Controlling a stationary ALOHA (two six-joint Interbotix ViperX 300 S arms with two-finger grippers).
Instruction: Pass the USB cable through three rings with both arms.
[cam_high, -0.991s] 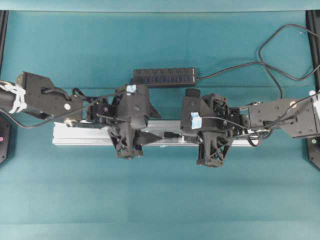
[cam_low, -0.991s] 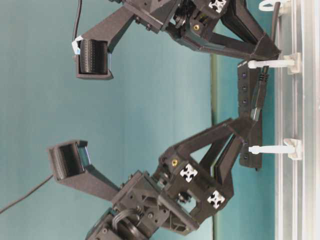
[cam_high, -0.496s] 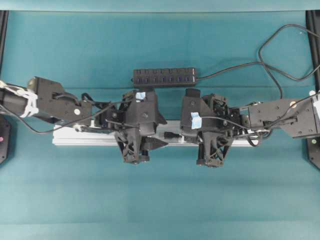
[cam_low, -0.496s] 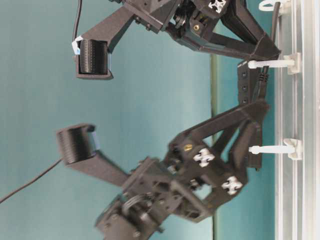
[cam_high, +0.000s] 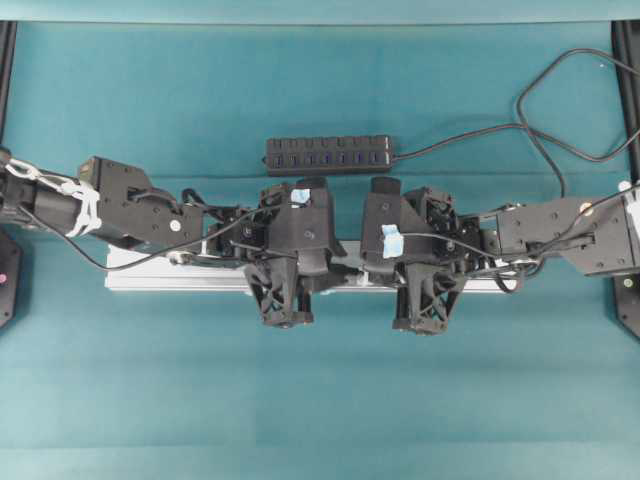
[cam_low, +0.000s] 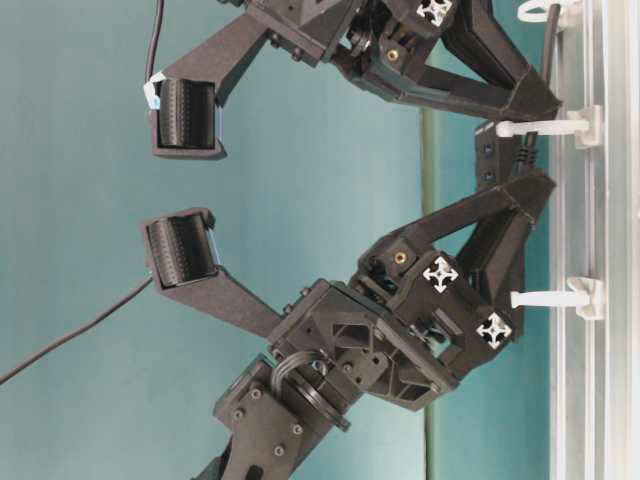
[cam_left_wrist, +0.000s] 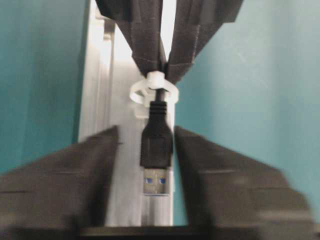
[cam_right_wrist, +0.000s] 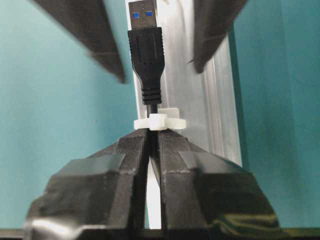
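Left wrist view: the left hand (cam_left_wrist: 157, 150) has its two dark fingers (cam_left_wrist: 75, 175) apart, one on each side of the plug of the USB cable (cam_left_wrist: 157, 142); a narrow gap shows on both sides, so no contact is visible. The plug points toward this camera, its blue-tongued metal end nearest the lens. Just behind the plug, the thin cable passes through a white ring (cam_left_wrist: 152, 90) standing on the silver rail (cam_left_wrist: 97, 100). Behind that ring, the right hand (cam_left_wrist: 164, 65) has its tips pressed together on the cable.

Right wrist view: the right hand (cam_right_wrist: 154, 137) is clamped on the cable just behind the same ring (cam_right_wrist: 160, 121); the plug (cam_right_wrist: 146, 60) projects beyond it, between the blurred fingers (cam_right_wrist: 85, 35) of the left hand.

Table-level view: the left hand (cam_low: 535, 195) reaches between two rings (cam_low: 545, 127) (cam_low: 550, 298) on the rail.

Overhead view: both hands (cam_high: 300, 268) (cam_high: 405, 268) meet over the rail (cam_high: 140, 278) on the teal surface (cam_high: 320, 400); a black multi-port hub (cam_high: 328, 154) lies beyond it.
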